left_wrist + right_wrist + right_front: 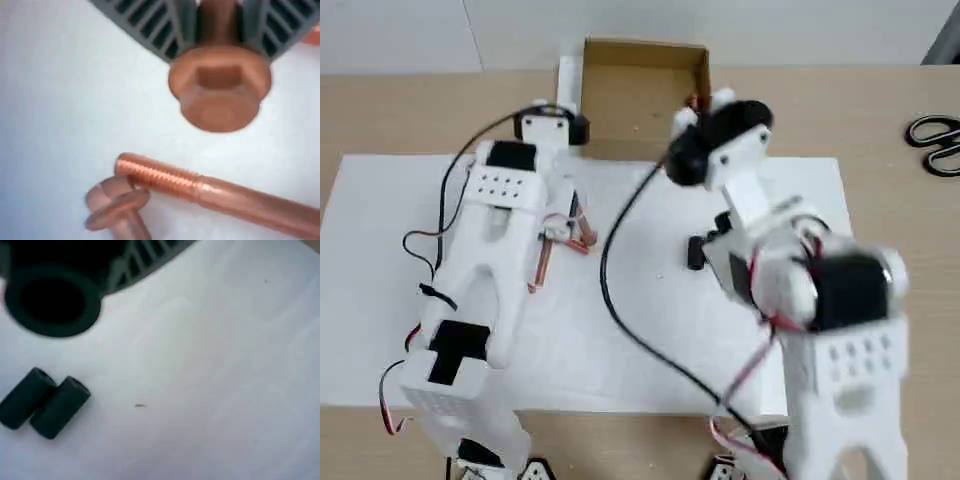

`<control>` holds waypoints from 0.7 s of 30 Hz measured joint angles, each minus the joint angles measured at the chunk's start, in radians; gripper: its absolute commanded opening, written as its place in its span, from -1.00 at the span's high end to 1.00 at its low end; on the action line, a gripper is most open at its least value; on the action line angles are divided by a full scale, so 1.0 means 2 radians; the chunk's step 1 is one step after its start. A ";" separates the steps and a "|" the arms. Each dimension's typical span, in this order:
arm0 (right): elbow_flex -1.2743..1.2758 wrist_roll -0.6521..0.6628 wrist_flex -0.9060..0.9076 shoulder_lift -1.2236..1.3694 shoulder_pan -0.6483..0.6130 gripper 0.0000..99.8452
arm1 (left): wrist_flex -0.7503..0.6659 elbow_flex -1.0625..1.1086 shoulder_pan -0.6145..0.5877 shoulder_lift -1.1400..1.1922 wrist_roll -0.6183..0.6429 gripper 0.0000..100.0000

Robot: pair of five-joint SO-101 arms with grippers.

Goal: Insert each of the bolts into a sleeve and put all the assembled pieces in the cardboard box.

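Lab workbench, wired robot arms, white sheet, scissors

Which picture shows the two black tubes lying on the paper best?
The right wrist view: both sleeves lie side by side, close up and whole. In the high view they are a small dark patch beside an arm. The left wrist view looks at bolts.

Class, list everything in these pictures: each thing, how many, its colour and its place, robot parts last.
bolts: at least four, copper; one held in the left gripper, three lying on the white sheet.
sleeves: three, black; one in the right gripper, two side by side on the sheet.
cardboard box: one, brown; past the sheet's far edge.
scissors: one pair, black; bare table, right arm's side.
white sheet: one; on the table.
table: one, light wood.
left gripper: one, grey; shut on a bolt.
right gripper: one, dark; shut on a sleeve.
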 measured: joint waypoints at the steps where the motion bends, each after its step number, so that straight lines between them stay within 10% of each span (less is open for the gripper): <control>1: 0.012 0.000 0.000 -0.017 0.000 0.99 | 0.014 -0.021 0.000 0.000 0.000 0.99; 21: 0.351 -0.101 -0.164 -0.318 0.000 0.99 | 0.062 -0.074 0.114 -0.272 0.068 0.99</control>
